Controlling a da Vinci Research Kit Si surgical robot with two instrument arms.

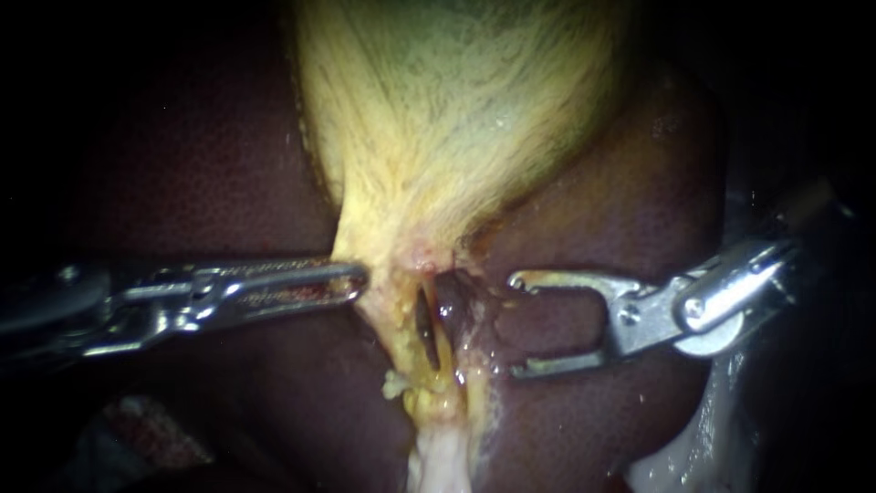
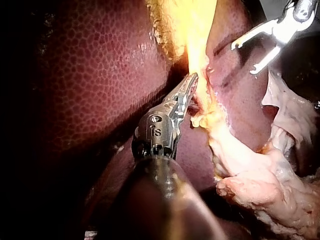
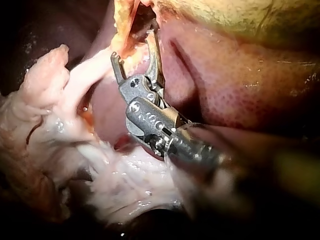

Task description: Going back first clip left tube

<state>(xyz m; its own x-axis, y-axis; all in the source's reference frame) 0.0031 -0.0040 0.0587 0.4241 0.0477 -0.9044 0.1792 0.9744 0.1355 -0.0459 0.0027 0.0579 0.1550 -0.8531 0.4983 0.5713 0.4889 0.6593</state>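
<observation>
Now: your left instrument (image 1: pixel 356 274) grips gallbladder (image 1: pixel 456 110) edge | right instrument (image 1: pixel 516 324) jaws gape, empty | risk: hooked tips snag tube (image 1: pixel 401 319).

Found no text, label, brand, number or sign to report on the tissue; both instruments bear engraved characters in the wrist views.
</observation>
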